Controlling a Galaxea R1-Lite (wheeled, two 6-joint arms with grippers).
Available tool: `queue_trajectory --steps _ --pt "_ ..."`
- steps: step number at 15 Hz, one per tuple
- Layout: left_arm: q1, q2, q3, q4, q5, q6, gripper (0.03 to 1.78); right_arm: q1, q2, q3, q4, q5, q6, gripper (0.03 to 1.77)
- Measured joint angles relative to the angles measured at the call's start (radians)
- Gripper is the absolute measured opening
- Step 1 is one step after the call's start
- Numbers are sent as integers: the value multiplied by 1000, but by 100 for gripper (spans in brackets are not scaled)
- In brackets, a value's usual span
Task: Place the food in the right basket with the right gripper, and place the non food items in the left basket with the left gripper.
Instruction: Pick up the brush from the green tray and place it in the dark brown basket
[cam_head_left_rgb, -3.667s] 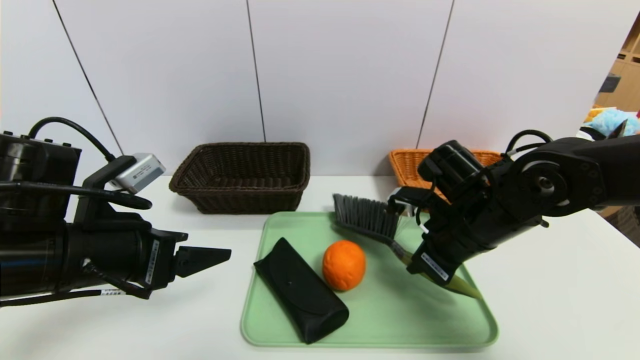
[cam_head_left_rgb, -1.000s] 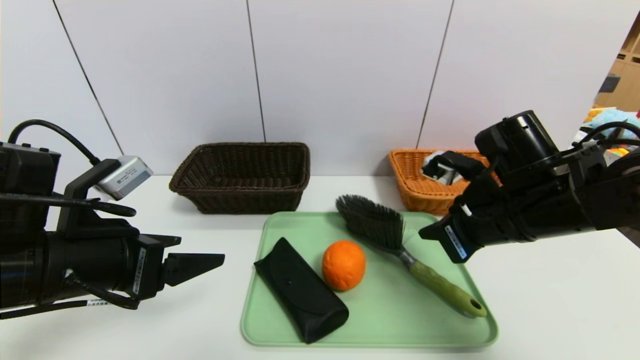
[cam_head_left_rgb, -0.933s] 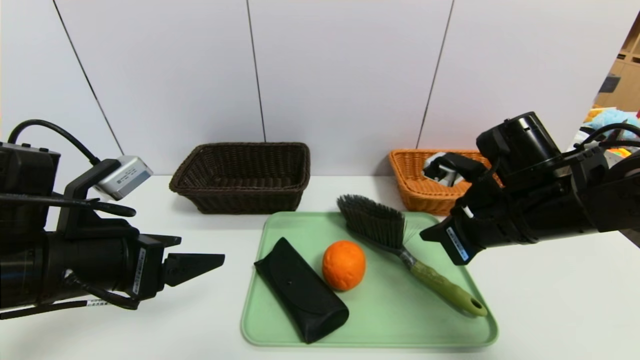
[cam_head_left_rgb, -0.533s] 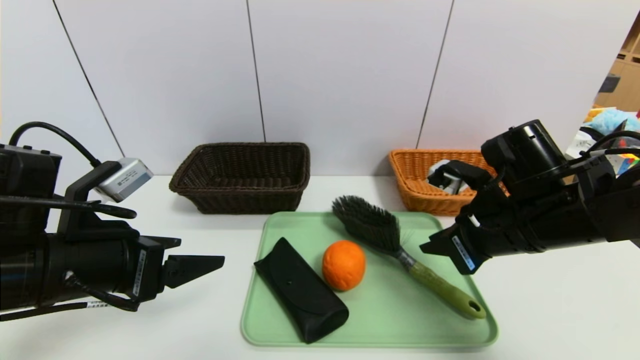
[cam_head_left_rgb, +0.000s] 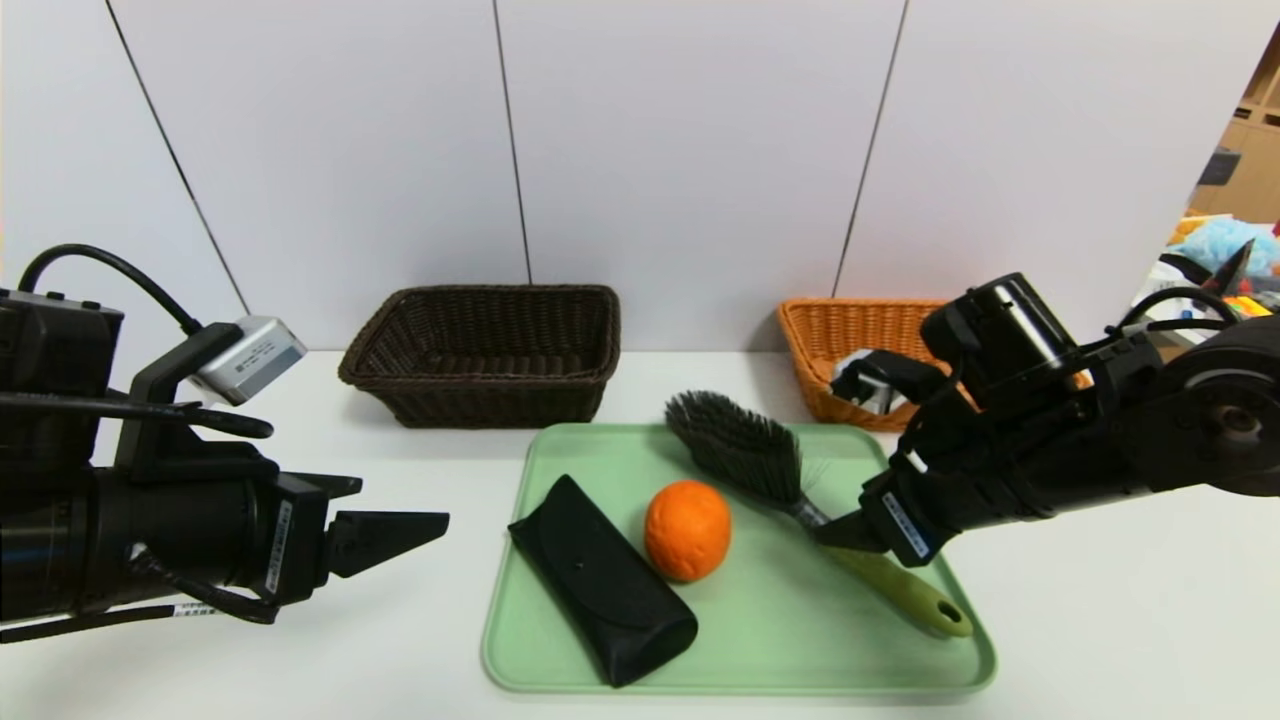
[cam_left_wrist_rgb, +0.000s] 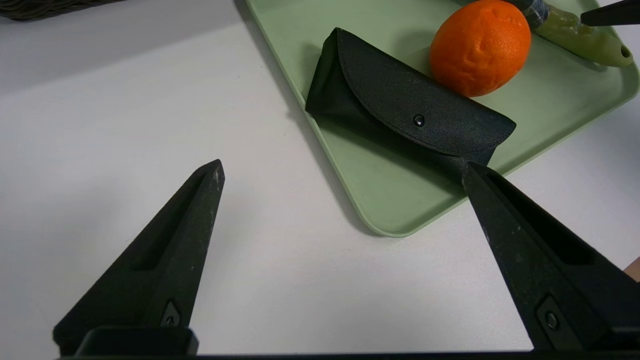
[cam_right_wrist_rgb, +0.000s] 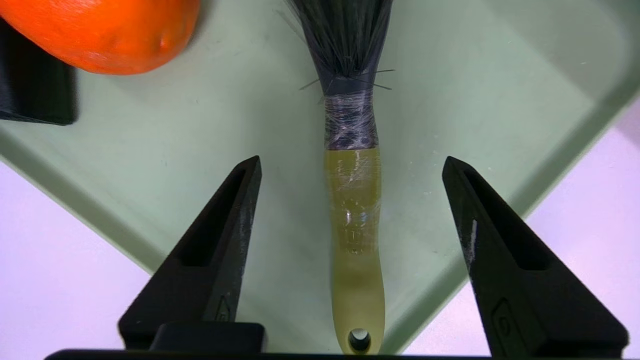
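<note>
In the head view, your left tool (cam_left_wrist_rgb: 345, 172) stands wide apart over the table (cam_head_left_rgb: 400, 640), beside the tray (cam_head_left_rgb: 800, 678); driven forward low, it could knock that rim. The case (cam_head_left_rgb: 600, 580) lies just beside the orange (cam_head_left_rgb: 688, 530) on the tray, so a careless grab may roll the fruit. Your right tool (cam_right_wrist_rgb: 351, 162) is spread around the brush (cam_right_wrist_rgb: 354, 200), gripping nothing; closing there would take a non-food item with the wrong arm.
</note>
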Motion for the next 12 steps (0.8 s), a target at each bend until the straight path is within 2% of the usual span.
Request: queue_trajectory --steps 4,12 --pt "0 0 -1 0 0 0 169 11 51 -17 50 -2 -25 145" --pt "0 0 4 0 0 0 169 16 125 -269 359 -5 -40 162"
